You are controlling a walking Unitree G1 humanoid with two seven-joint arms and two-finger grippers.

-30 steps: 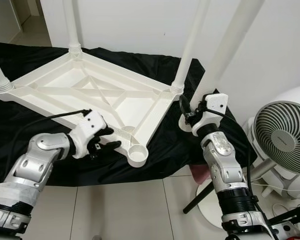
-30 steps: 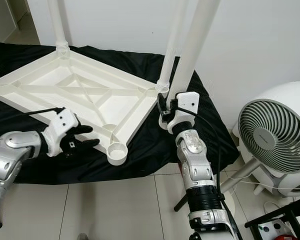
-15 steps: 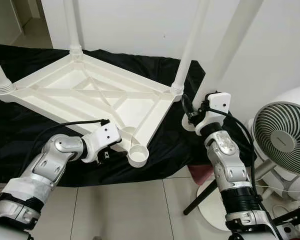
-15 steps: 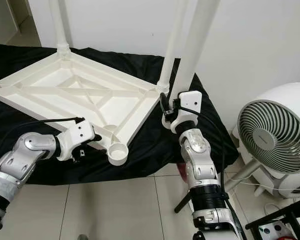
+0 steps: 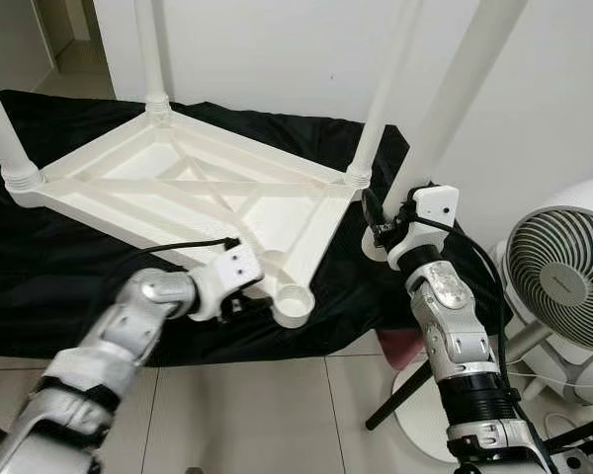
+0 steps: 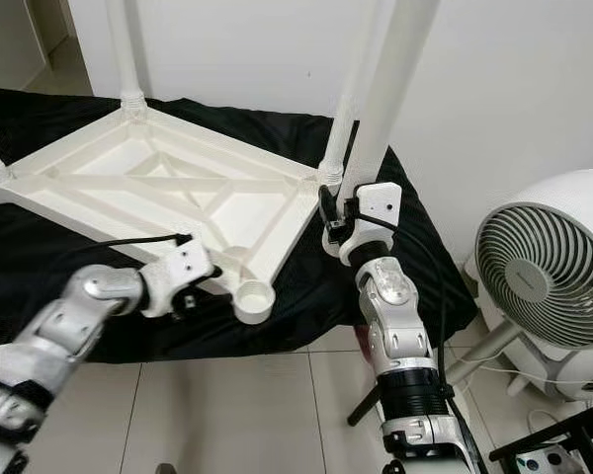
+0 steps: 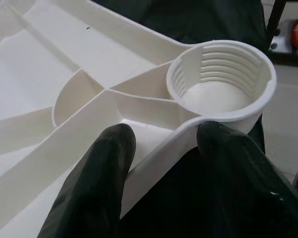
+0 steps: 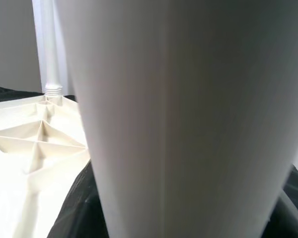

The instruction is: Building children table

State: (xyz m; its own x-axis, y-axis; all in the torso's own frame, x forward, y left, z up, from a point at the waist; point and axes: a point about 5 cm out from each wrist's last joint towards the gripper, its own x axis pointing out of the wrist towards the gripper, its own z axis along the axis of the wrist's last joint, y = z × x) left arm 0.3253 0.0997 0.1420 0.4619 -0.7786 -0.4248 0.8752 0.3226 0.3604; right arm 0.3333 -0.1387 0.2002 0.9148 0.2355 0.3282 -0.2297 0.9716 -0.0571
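The white plastic table top [image 5: 178, 188] lies upside down on a black cloth [image 5: 49, 286]. Three white legs stand in its corner sockets. The near corner socket [image 5: 298, 304] is empty, its inner threads visible in the left wrist view [image 7: 218, 84]. My left gripper [image 5: 245, 294] sits just beside that socket, one finger [image 7: 107, 163] inside the rim wall and the other outside, shut on the rim. My right gripper [image 5: 383, 229] is at the table's right corner, shut on a loose white leg [image 5: 445, 109] that it holds upright and slightly tilted.
A white floor fan [image 5: 563, 286] stands at the right, a chair's black leg [image 5: 400, 390] slanting across the tiled floor below my right arm. A white wall rises close behind the table. The cloth's front edge ends at the tiles.
My left gripper moved right along the front rim to the empty socket, and its open fingers closed over the rim. The right gripper and leg barely moved. The camera shifted slightly.
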